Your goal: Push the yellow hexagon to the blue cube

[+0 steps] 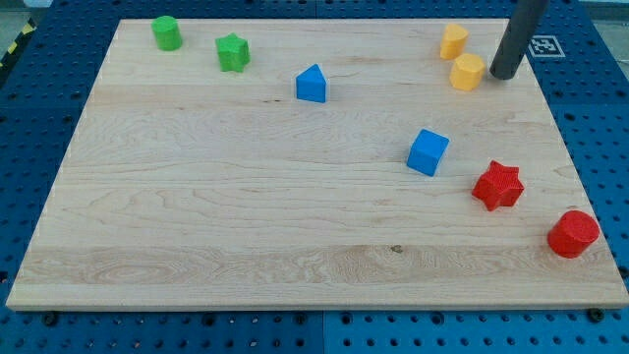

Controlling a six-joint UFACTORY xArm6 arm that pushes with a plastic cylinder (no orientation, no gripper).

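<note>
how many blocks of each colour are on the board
green: 2, a cylinder and a star
blue: 2, a pointed block and a cube
yellow: 2, a hexagon and a second yellow block
red: 2, a star and a cylinder
total: 8

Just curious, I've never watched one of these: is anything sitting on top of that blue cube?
Nothing rests on the blue cube; its top face is bare. It sits directly on the wooden board. Whatever lies beneath it is covered. My tip is away beside the yellow hexagon.
</note>
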